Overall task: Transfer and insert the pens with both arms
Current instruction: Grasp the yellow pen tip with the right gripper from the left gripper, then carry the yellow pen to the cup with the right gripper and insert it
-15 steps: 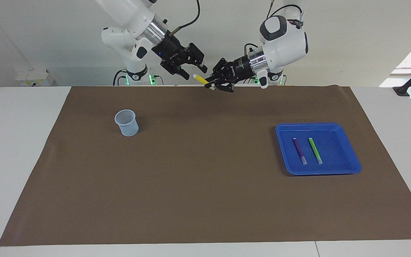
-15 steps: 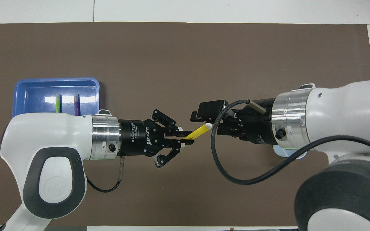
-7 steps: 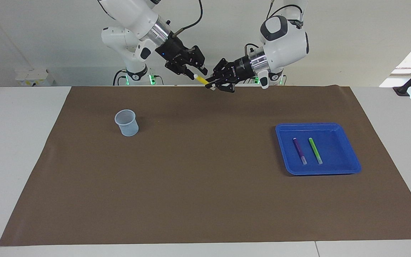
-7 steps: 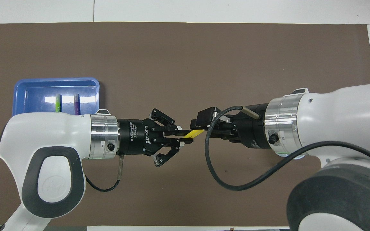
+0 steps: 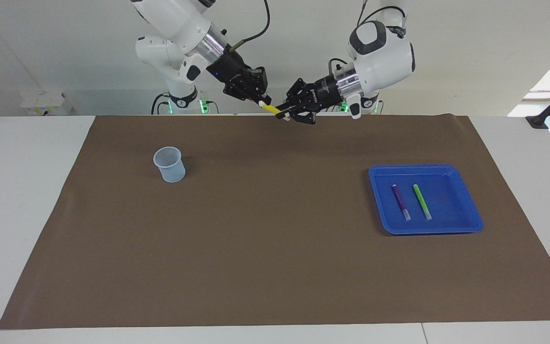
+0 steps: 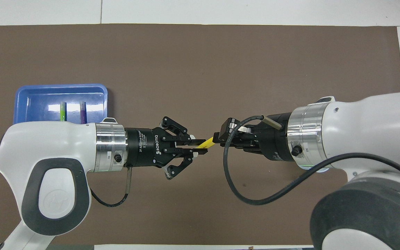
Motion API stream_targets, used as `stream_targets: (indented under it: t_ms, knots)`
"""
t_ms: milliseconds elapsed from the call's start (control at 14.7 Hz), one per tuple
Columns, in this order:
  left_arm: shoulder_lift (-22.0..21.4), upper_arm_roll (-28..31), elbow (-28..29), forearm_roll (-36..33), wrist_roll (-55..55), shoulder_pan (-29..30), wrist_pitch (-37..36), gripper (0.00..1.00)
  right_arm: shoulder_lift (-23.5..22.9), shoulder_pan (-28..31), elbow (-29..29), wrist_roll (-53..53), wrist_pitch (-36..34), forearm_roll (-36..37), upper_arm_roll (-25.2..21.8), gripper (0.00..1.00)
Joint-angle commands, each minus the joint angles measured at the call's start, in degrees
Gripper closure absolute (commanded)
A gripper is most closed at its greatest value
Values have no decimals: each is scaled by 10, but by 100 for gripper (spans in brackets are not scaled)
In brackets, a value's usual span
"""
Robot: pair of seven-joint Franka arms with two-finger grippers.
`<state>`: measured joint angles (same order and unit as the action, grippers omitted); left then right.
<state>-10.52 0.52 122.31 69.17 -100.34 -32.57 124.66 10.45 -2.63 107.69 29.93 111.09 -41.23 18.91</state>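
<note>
Both tools now pinched the yellow pen (image 5: 269, 108) in mid-air, the right tool (image 5: 261, 100) having just clamped beside the left tool (image 5: 282, 112), so the handover looked ready for release.

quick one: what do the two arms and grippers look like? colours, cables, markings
Both arms are glossy white with dark grey joint caps and silver wrist rings. The left gripper is black with splayed linkage fingers and white ROBOTIQ lettering. The right gripper is black too, and a black cable loops from its wrist.

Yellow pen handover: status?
Left claw and right claw both shut on yellow pen, mid-air over mat. Release pending. Nothing in the way.
</note>
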Motion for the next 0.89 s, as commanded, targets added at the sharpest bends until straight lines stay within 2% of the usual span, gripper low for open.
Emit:
stream_targets:
  t_ms: [0, 68, 136, 205, 341, 478, 819]
  knots:
    - [-20, 1, 14, 13, -5, -3, 12, 63, 12, 10, 14, -10, 17, -7, 2, 87]
    - [-20, 1, 14, 13, -7, -2, 13, 13, 12, 10, 14, -10, 17, -7, 2, 89]
    - [-22, 2, 14, 12, -13, -2, 13, 0, 12, 10, 14, -10, 17, -7, 2, 94]
    - [-22, 3, 14, 12, -20, -2, 14, 0, 12, 10, 14, -10, 16, -7, 2, 99]
    - [-22, 3, 14, 12, -23, -1, 14, 0, 11, 11, 12, -12, 12, 6, 2, 99]
    - [-22, 4, 14, 12, -24, 1, 14, 0, 6, 20, 2, -43, -9, 63, -1, 99]
    - [-21, 4, 14, 11, -26, 13, 13, 0, 5, 83, -15, -258, -119, 201, -1, 99]
